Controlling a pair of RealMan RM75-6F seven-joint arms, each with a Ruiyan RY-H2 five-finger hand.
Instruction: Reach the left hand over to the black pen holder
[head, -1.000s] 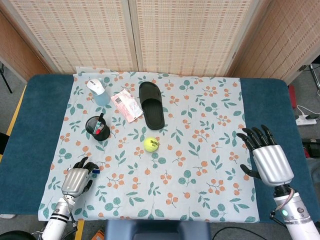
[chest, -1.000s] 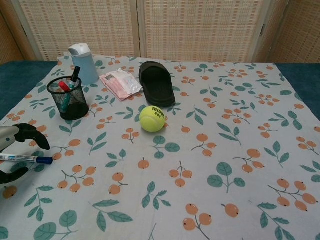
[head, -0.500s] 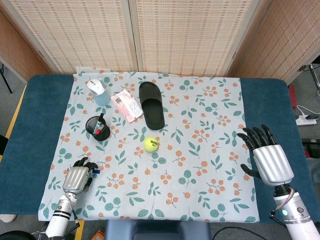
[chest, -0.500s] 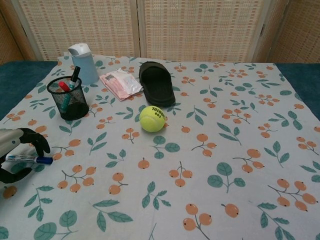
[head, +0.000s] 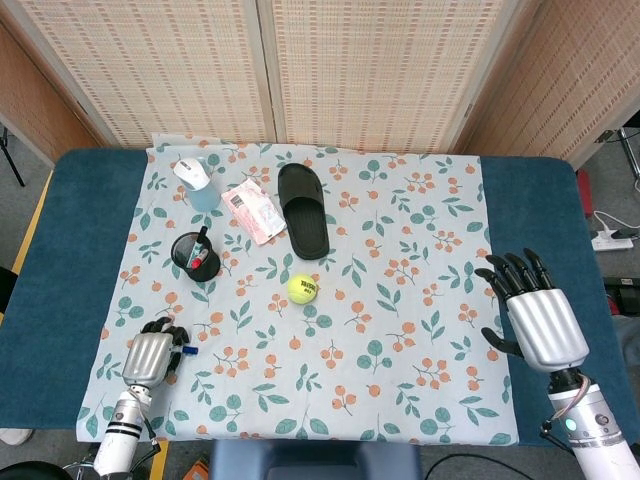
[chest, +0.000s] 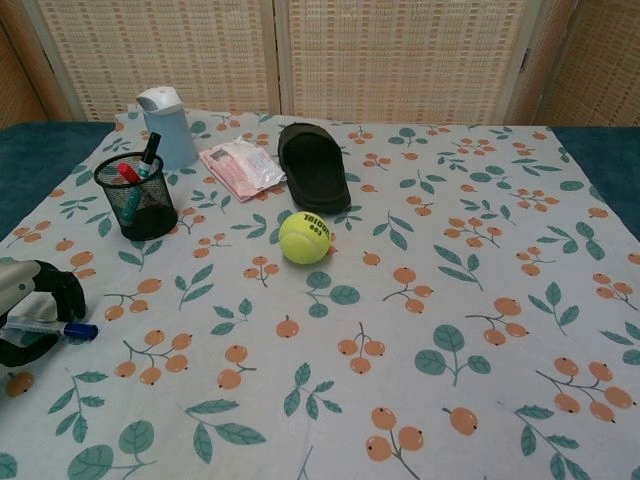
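Head view: left hand (head: 152, 356) sits at the near-left cloth edge, fingers curled round a blue-capped pen (head: 186, 349), I think. The black pen holder (head: 195, 256) is up-table, slightly right. Right hand (head: 535, 312) idles, fingers spread, right side.

Chest view: pen lies crosswise in the fingers (chest: 62, 290); holder upright, well apart.

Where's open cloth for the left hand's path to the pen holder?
Bare cloth runs from the left hand, gripping a pen, up to the black pen holder. Crowded beyond: dispenser, packet, slipper. Tennis ball sits right of the path.

Blue-capped pen (chest: 50, 327) in left hand (chest: 28, 310)
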